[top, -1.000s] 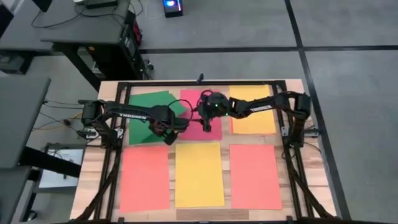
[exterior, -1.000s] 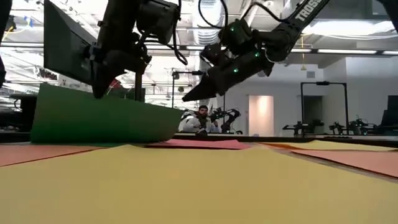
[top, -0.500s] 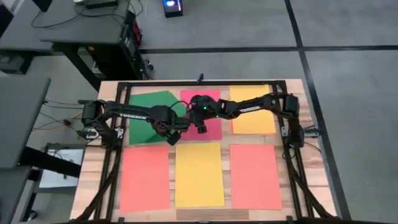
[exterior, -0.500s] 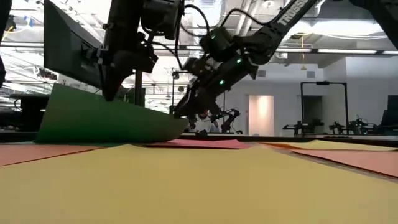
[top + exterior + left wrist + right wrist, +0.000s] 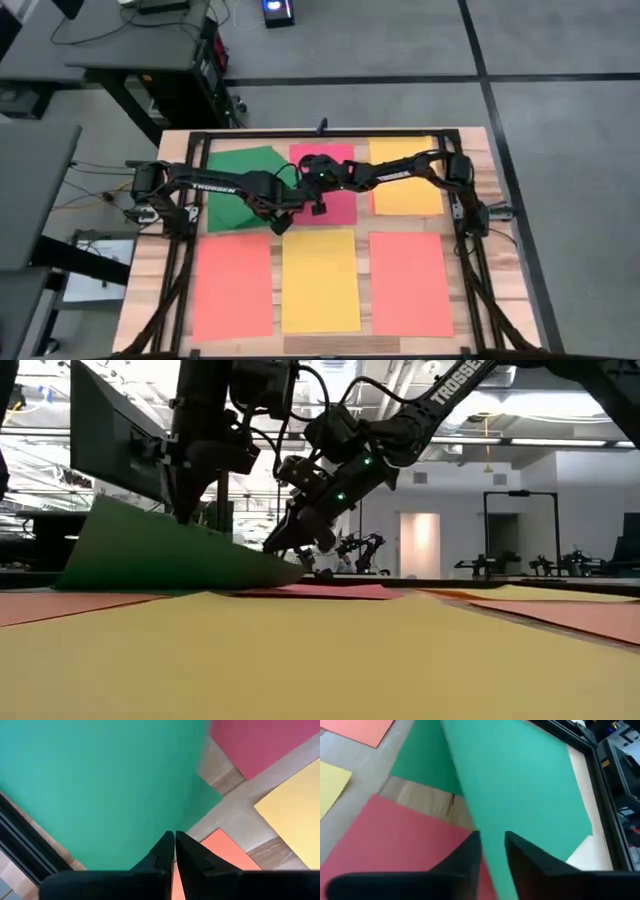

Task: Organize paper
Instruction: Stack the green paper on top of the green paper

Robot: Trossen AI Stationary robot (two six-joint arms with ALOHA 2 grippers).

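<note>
Paper sheets (image 5: pixel 320 280) lie on the table (image 5: pixel 480 180) in six spots, three near, three far; left gripper (image 5: pixel 281 224) and right gripper (image 5: pixel 316 207) meet over the far-left sheet (image 5: pixel 232 190)

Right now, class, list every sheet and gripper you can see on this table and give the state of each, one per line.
green paper: one edge lifted off the table, pinched by the left gripper
second green paper, under it: flat
pink-red paper: flat
orange paper: flat
front yellow paper: flat
two front salmon sheets: flat
left gripper: shut on the green paper
right gripper: open, at the green paper's raised edge
</note>
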